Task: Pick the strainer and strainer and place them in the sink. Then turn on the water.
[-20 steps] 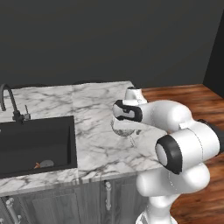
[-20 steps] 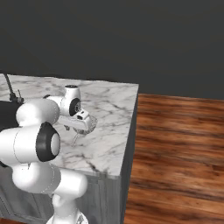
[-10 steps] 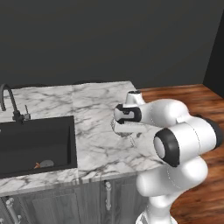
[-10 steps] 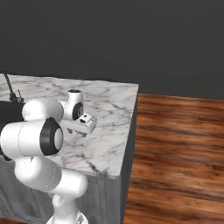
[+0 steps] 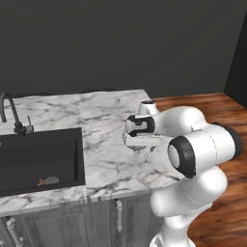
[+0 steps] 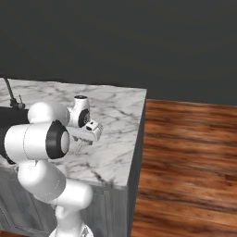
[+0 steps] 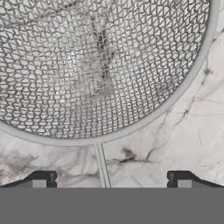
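Looking down the hand view, the strainer [image 7: 96, 65] was a round bowl of fine silvery-grey wire mesh with a smooth grey rim, marble veining visible through the weave. Its thin two-wire handle ran from the rim straight toward the camera, passing between the two dark fingertips [image 7: 43, 178], closer to the left one. Gripper [image 7: 109, 179] jaws were spread wide, released, nothing between them but the handle wire, and I couldn't tell any contact with it.

Strainer sat on the marble counter [image 5: 103, 120], under the hand, well right of the sink [image 5: 38, 157].

Left base view added what the hand view lacked: black recessed basin at the left, slim black gooseneck tap [image 5: 10, 113] at its far left corner, and a small grey object with an orange bit [image 5: 48, 181] lying on the basin floor near the front wall. The mesh bowl was barely visible there, a faint bit of wire below the hand [image 5: 147, 155].

Right base view showed the counter's right end, the wood floor [image 6: 190, 157] beyond it, and the gripper [image 6: 83, 141] low over the marble near the front right part of the counter.
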Tool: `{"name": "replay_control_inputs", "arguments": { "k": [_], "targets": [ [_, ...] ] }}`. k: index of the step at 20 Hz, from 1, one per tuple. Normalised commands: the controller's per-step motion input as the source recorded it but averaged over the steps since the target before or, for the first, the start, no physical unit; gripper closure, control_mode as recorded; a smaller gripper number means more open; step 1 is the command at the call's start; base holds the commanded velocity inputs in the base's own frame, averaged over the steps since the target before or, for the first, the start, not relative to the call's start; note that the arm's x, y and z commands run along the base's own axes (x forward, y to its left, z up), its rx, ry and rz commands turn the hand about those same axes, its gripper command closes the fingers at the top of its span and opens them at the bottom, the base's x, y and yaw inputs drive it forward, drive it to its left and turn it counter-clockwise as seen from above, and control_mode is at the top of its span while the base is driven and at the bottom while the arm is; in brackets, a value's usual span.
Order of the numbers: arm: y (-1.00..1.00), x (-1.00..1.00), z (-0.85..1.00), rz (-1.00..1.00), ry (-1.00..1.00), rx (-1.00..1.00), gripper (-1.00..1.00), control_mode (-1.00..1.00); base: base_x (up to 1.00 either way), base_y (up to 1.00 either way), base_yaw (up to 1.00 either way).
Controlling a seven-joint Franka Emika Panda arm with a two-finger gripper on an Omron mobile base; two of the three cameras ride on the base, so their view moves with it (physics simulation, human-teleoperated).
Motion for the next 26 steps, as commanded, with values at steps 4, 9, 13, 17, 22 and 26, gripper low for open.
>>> {"name": "replay_control_inputs", "arguments": {
  "k": [4,9,13,17,22,26],
  "targets": [
    [0.00,0.03,-0.02,0.00,0.00,0.00,-1.00,-1.00,0.00,0.00,0.00],
    [0.00,0.01,-0.03,0.00,0.00,0.00,-1.00,-1.00,0.00,0.00,0.00],
    [0.00,0.00,0.00,0.00,0.00,0.00,-1.00,-1.00,0.00,0.00,0.00],
    [0.00,-0.06,0.00,0.00,-0.03,0.00,-1.00,-1.00,0.00,0.00,0.00],
    [0.00,-0.06,0.00,0.00,-0.01,0.00,-1.00,-1.00,0.00,0.00,0.00],
    [0.00,-0.09,0.00,0.00,-0.03,0.00,-1.00,-1.00,0.00,0.00,0.00]
  ]
}}
